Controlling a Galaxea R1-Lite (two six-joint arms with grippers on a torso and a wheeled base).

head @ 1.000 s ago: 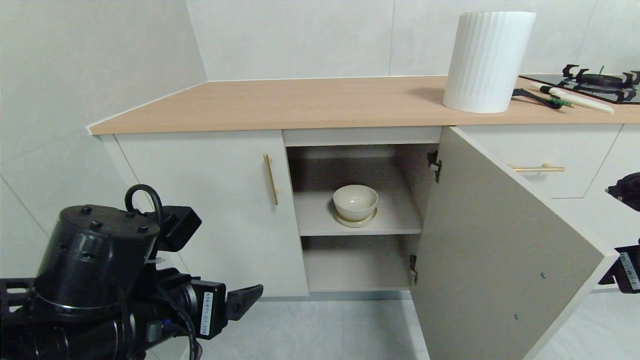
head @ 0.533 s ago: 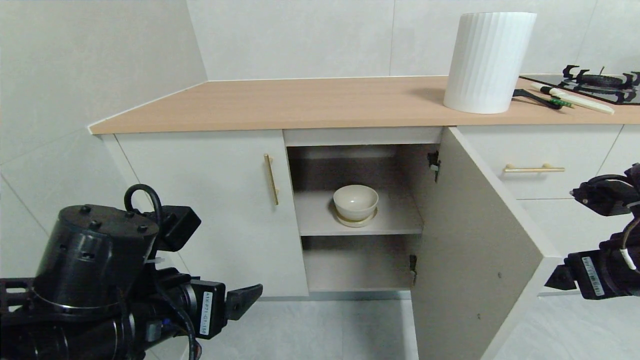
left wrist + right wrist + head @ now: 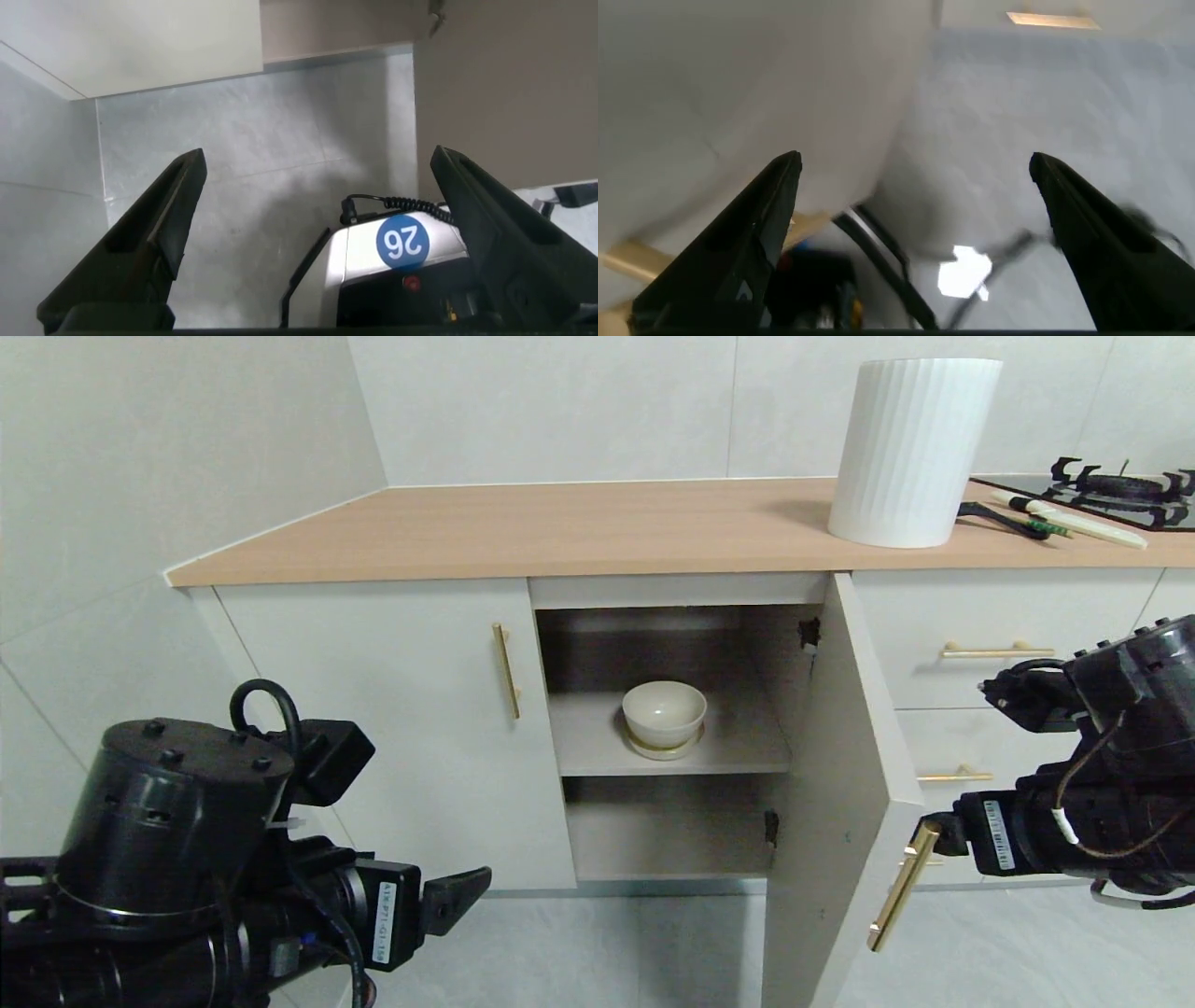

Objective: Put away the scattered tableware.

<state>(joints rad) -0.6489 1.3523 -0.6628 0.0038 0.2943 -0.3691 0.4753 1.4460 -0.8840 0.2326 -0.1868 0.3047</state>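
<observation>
Sitting on a saucer (image 3: 663,748) on the cupboard shelf (image 3: 597,737), cream bowl (image 3: 664,711), door (image 3: 840,756) ajar, right gripper (image 3: 915,161) spread wide just beside its handle (image 3: 901,887), left gripper (image 3: 318,159) released.

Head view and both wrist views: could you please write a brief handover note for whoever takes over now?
Left claw: open, empty, low before the shut left door.
Right claw: open, empty, at the handle of the half-open door, outer side.
Done: bowl sits on a plate on the upper shelf.
Left: shut that door; utensils on the counter by the stove may need storing.
</observation>
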